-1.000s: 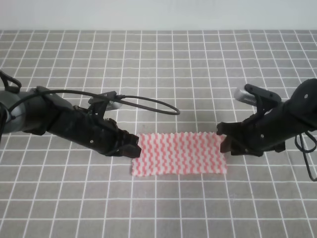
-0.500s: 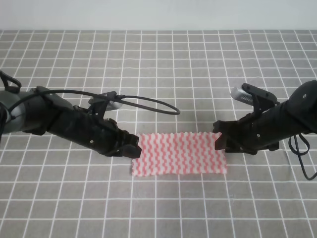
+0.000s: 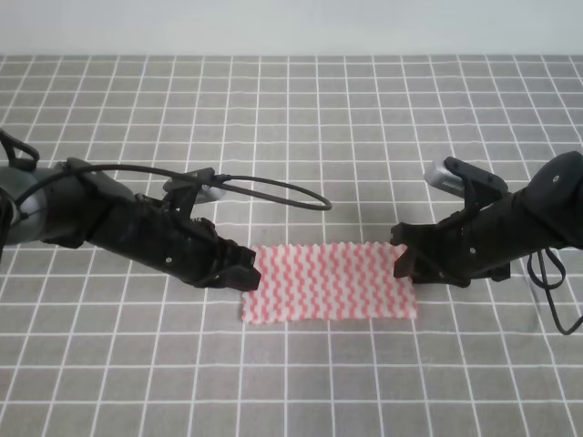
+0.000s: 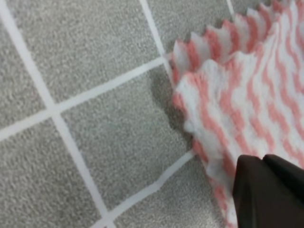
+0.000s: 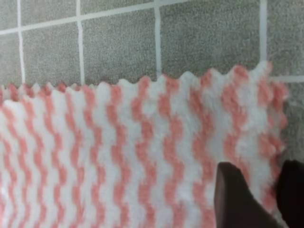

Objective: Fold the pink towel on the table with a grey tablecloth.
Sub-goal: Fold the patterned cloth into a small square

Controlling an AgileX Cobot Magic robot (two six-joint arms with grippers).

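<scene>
The pink towel (image 3: 328,282) lies flat on the table with a grey tablecloth (image 3: 291,118), long side running left to right. My left gripper (image 3: 244,269) sits low at the towel's left edge. In the left wrist view its dark fingertips (image 4: 266,166) are pressed together on the towel (image 4: 247,85), whose edge is slightly raised. My right gripper (image 3: 403,259) is at the towel's upper right corner. In the right wrist view its two fingers (image 5: 261,180) stand a narrow gap apart, with the towel's (image 5: 142,142) right edge between them.
A black cable loop (image 3: 273,191) arcs over the cloth behind the left arm. Another cable (image 3: 551,296) hangs beside the right arm. The table's far edge meets a pale wall (image 3: 291,27) at the top. Grid cloth surrounds the towel on all sides.
The right gripper has shifted slightly left, onto the towel's right corner. The left arm and the rest of the towel have not moved.
</scene>
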